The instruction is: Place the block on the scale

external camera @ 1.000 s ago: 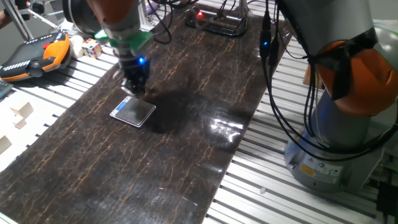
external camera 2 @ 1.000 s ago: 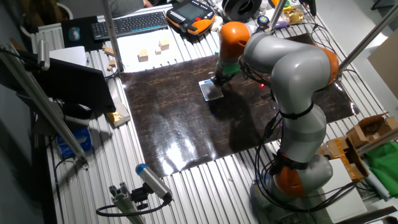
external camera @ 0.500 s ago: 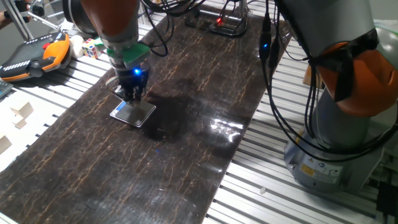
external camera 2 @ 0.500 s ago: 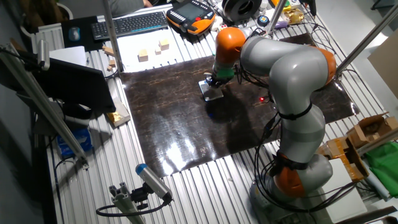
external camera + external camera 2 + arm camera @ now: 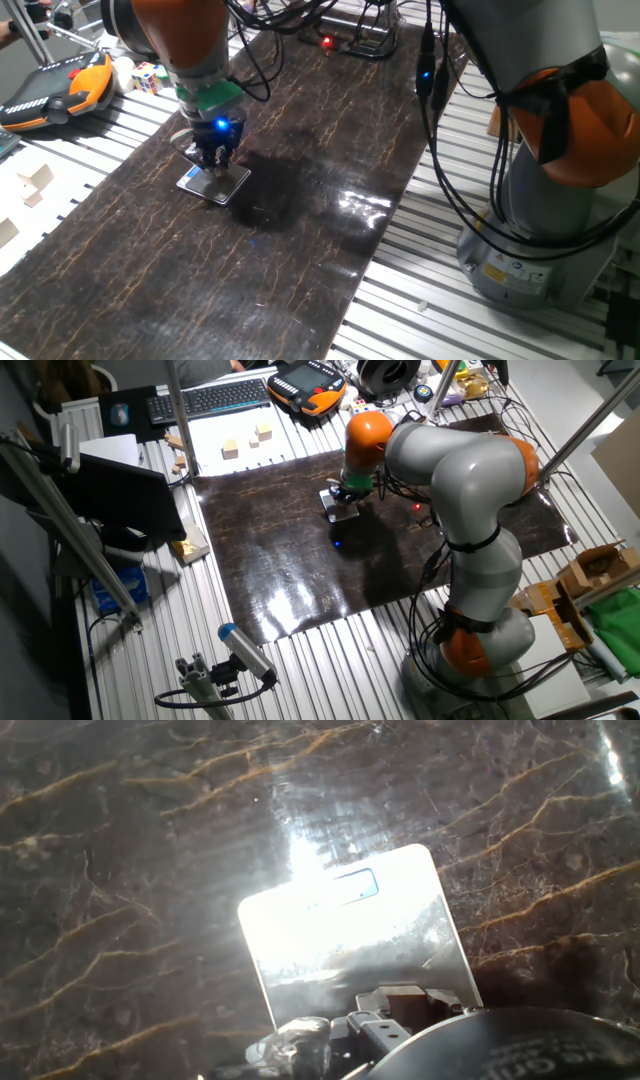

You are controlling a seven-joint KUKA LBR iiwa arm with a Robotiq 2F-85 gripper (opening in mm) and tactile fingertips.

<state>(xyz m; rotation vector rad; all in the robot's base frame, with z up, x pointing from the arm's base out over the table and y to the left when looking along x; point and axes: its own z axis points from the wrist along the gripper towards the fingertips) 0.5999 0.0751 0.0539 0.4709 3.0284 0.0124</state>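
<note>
The scale (image 5: pixel 214 184) lies flat on the dark marbled mat, silver-rimmed and glaring with reflected light. It also shows in the other fixed view (image 5: pixel 342 508) and fills the middle of the hand view (image 5: pixel 350 940). My gripper (image 5: pixel 213 160) hangs straight down over the scale's plate, its tips just above or at the top surface; it shows in the other fixed view too (image 5: pixel 341 494). The fingers look narrow and close together, but I cannot tell their state. The block shows between the fingers, over the plate. The plate's lower part in the hand view reflects the hand.
An orange-and-black controller (image 5: pixel 60 88) and a Rubik's cube (image 5: pixel 148 76) lie at the far left. Pale wooden blocks (image 5: pixel 247 442) sit beyond the mat. A dark device with a red light (image 5: pixel 350 40) stands at the mat's far end. The arm's base (image 5: pixel 545 220) and cables stand right.
The gripper has come down and shifted from the scale's far edge to over its plate. The scale has not moved.
</note>
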